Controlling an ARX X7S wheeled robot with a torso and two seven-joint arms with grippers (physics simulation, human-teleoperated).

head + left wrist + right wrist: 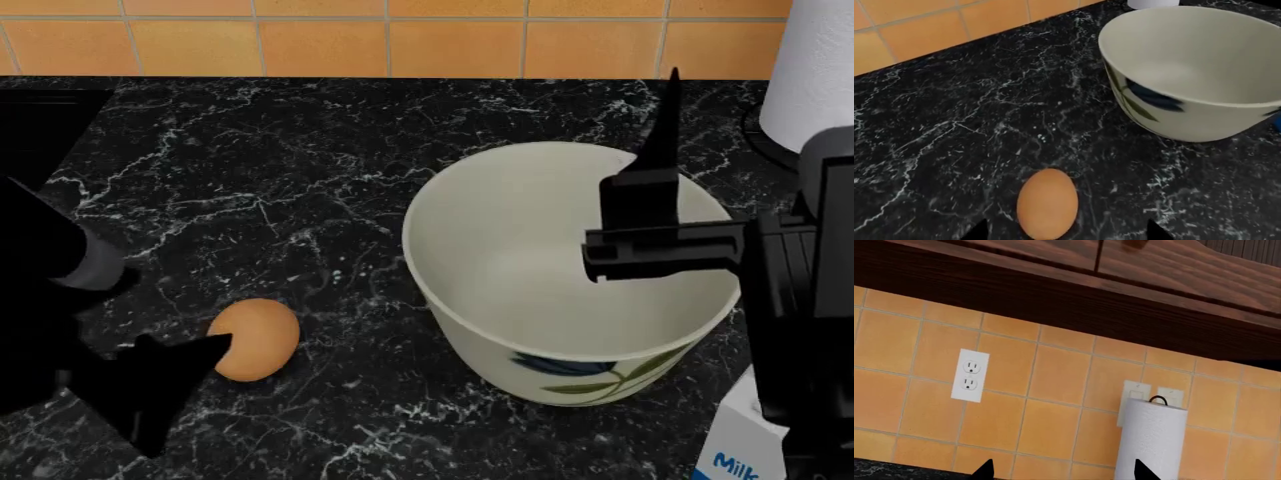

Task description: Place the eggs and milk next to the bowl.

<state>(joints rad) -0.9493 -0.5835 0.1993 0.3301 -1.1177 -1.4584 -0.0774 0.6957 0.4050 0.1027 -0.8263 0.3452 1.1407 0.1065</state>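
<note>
One egg point(254, 339) lies lower left, left gripper point(180, 372) spread beside it; one bowl point(567, 290) centre, right gripper point(661, 225) open above; milk point(737, 445) lower right; paper towel roll point(814, 70) upper right

The surface point(307, 180) looks like polished black marble with white veins; the bowl point(534, 300) glazed ceramic; the egg point(256, 339) smooth and matt.
</note>
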